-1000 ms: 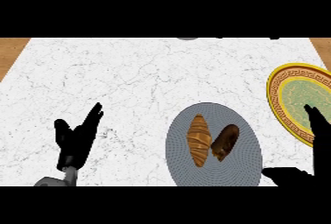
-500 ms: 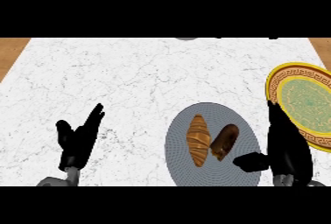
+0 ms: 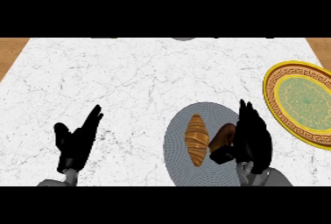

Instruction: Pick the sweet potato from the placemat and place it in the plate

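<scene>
Lower centre-right of the frame, on the white marbled counter [image 3: 149,78], lies a round grey ribbed placemat [image 3: 187,175] w/ two items side by side: a golden-brown croissant [image 3: 196,140] on its middle, and just right of it the darker brown sweet potato [image 3: 222,136], still on the mat. Right hand [image 3: 252,138] sits over the mat's right part, fingers straight & pointing toward the top of the frame, thumb at the potato's lower end; looks like it touches the potato, but the fingers aren't curled round it. Plate [image 3: 282,111] is at the right edge, apart from the mat: yellow rim w/ a brown key-pattern band, pale green centre; partly cut off by the frame edge. Left hand [image 3: 74,142] shows at lower left, well apart from the mat, fingers up & relaxed, resting, holding nothing. No brands, labels or readable writing anywhere. Wood-coloured strips [image 3: 13,52] show at the upper left & upper right corners beyond the counter.
</scene>
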Controlling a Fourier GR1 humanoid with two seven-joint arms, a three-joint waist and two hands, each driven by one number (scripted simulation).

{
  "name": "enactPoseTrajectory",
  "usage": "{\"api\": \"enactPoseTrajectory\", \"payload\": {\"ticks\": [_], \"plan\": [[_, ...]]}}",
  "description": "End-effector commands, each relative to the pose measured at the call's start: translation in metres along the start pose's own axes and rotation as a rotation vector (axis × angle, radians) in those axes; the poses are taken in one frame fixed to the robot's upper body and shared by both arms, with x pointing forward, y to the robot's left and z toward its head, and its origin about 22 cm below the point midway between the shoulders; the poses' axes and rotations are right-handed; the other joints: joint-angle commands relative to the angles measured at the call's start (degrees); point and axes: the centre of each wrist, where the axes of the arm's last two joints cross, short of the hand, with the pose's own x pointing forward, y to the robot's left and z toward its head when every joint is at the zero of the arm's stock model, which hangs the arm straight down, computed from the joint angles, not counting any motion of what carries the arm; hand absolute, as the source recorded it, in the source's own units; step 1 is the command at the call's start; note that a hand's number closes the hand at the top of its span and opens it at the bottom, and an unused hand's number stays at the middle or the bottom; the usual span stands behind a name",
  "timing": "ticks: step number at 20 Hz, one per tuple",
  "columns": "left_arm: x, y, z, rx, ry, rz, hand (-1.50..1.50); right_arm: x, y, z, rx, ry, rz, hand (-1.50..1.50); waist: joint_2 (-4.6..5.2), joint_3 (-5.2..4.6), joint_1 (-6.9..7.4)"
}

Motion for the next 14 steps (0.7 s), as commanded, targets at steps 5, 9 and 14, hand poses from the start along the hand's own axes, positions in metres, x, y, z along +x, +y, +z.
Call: {"api": "enactPoseTrajectory", "payload": {"ticks": [5,9,14], "plan": [[-0.015,-0.006,0.012,-0.012,0.043,0.020,0.00,0.012,0.018,0.000,-0.007,0.275,0.126,-1.50,0.06,-0.31,-0.35],[-0.015,0.009,-0.002,0.010,0.054,0.021,0.00,0.007,0.019,-0.010,0.007,0.276,0.104,-1.50,0.24,-0.31,-0.97],[-0.006,-0.002,0.007,-0.009,0.064,0.022,0.00,0.011,0.025,-0.019,0.042,0.296,0.124,-1.50,0.17,-0.25,-0.43]]}}
